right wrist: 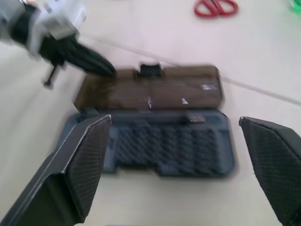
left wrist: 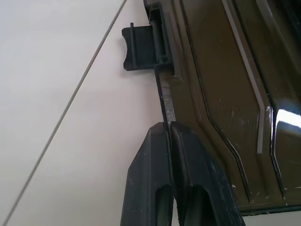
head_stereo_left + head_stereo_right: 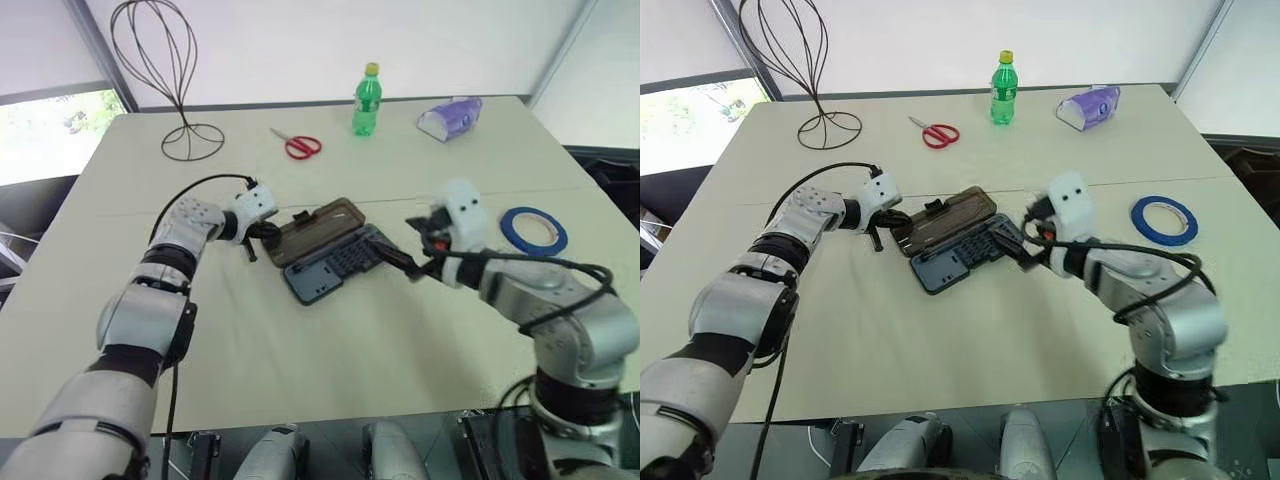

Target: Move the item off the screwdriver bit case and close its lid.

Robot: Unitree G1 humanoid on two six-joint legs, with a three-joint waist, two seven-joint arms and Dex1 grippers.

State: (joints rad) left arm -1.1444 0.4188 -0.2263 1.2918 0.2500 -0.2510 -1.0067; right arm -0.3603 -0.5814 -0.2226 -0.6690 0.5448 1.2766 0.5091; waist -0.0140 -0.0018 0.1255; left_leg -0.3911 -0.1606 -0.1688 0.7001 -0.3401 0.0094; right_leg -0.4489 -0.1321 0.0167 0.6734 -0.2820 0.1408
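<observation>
Pinching the lid edge at nine o'clock, the left hand should swing it over the base; the right hand hung spread; tape already off.

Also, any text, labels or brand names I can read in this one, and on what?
None readable.
Green bottle: its label is too small to read.
Purple pack: its print is too small to read.
Lid: small white marks, blurred.
</observation>
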